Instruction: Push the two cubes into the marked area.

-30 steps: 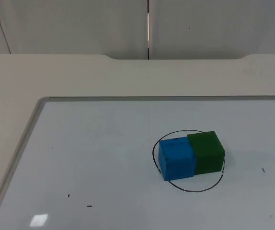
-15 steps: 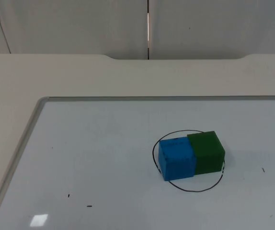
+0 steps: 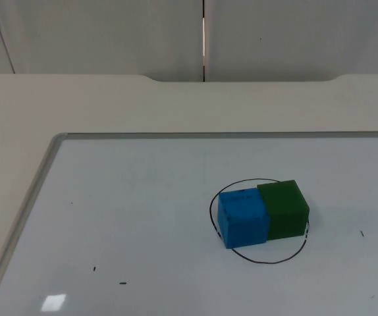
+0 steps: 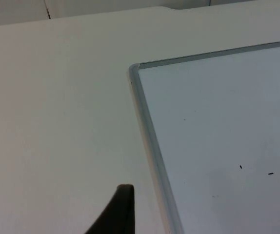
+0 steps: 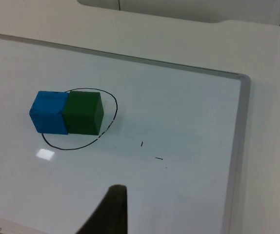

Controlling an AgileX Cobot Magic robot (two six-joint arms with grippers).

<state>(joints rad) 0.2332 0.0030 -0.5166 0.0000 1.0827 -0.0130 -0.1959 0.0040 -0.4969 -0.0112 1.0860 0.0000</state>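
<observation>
Two cubes sit touching inside the drawn ring on the whiteboard.

From the top, the blue cube and the green cube stand side by side, faces touching, on the whiteboard, within the black ring; the green cube's outer edge reaches the line. In the left wrist view, the left gripper hangs over the bare table just beside the board's metal frame. In the right wrist view, the right gripper hangs over the board, well apart from both cubes, blue and green. Whether either claw is spread or pressed together cannot be told.
</observation>
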